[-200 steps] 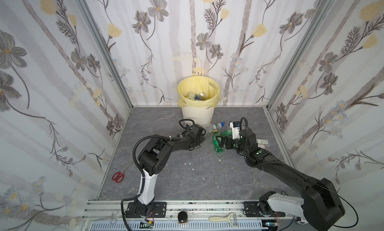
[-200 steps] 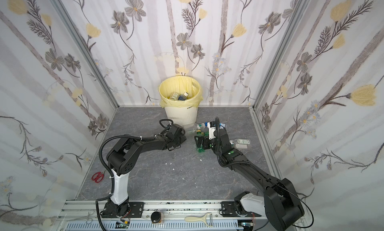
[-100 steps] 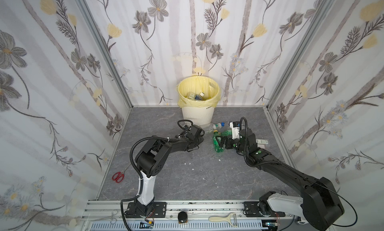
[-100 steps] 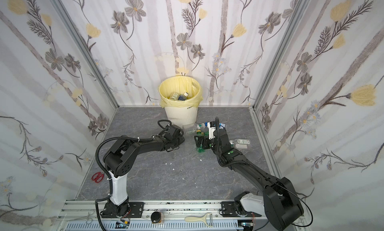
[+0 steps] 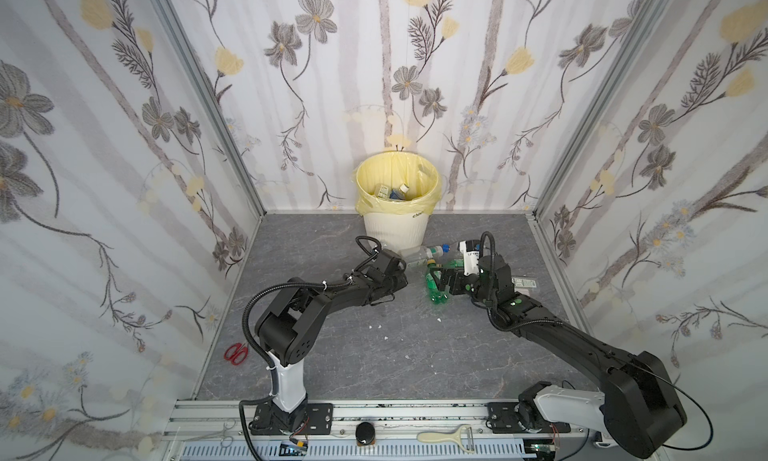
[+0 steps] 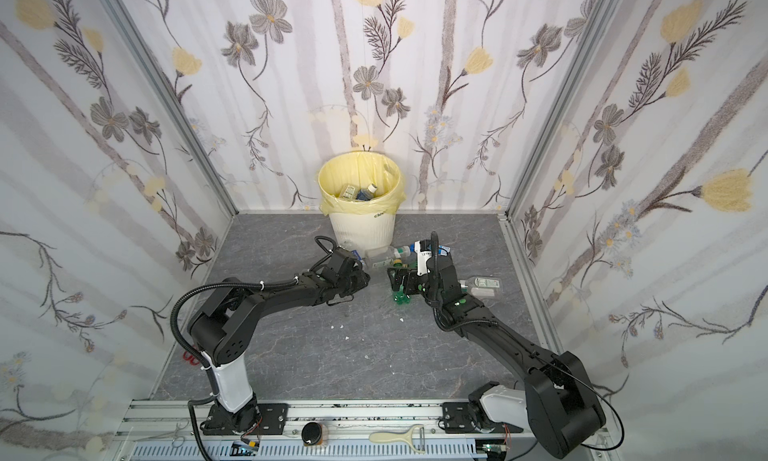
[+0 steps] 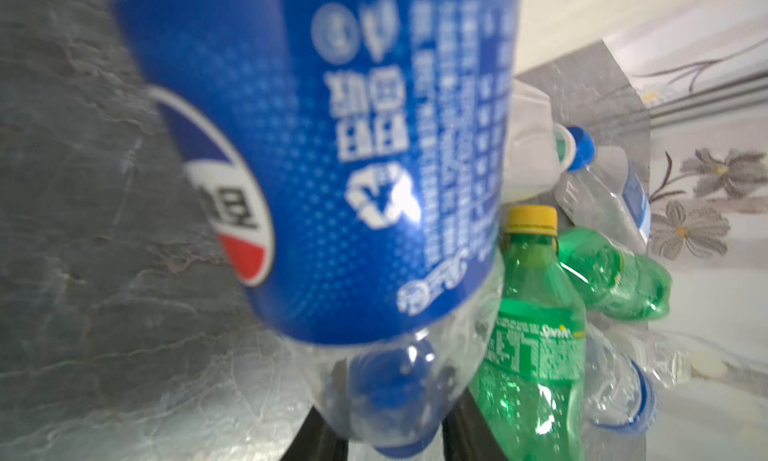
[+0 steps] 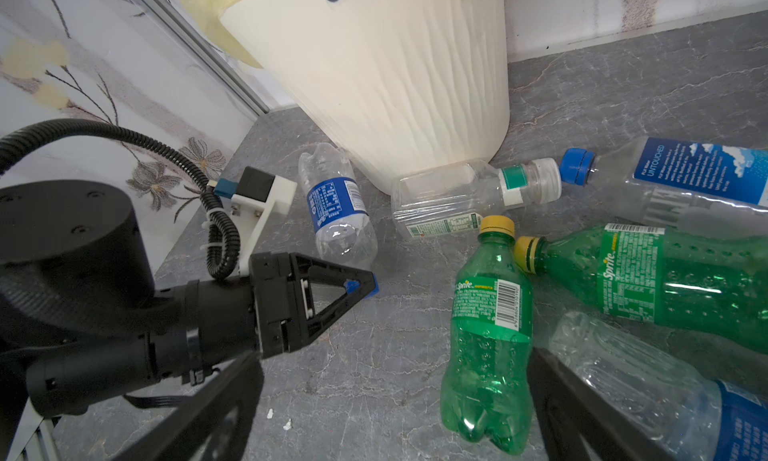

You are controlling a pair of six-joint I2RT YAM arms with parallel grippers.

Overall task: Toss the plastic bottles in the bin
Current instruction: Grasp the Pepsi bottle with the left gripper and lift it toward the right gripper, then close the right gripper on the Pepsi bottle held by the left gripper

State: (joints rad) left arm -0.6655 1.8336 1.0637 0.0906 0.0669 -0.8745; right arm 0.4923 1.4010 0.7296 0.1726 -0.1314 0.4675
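Writing can be read on several of the plastic bottles. "Sprite" stands on the green labels of two bottles with yellow caps, the small green bottle (image 8: pixel 486 338) and the larger green bottle (image 8: pixel 665 280), whose caps almost touch. A clear bottle with a blue cap (image 8: pixel 685 176) has a blue label with the word "UNTOUCHED". The square clear bottle (image 8: pixel 449 197), with a white cap and a green neck band, has print too fine to read and lies against the foot of the bin (image 8: pixel 395 85).

The bin is cream-white and ribbed, lined with a pale yellow bag (image 5: pixel 368 176). Dark letters under its rim begin with "Cl". It stands at the middle of the far edge of the grey surface (image 5: pixel 374 346) and has some bottles inside. The loose bottles lie just before it, toward the right edge.

The left gripper (image 8: pixel 363 286) is pressed together on the blue cap of the blue-label bottle (image 8: pixel 336 205). This bottle is clear and crumpled, with white Chinese print and a round red, white and blue emblem. Its body reaches toward the bin's foot.

The right gripper (image 8: pixel 392 363) has its fingers wide apart and holds nothing. The small green bottle lies between them, close to one finger.
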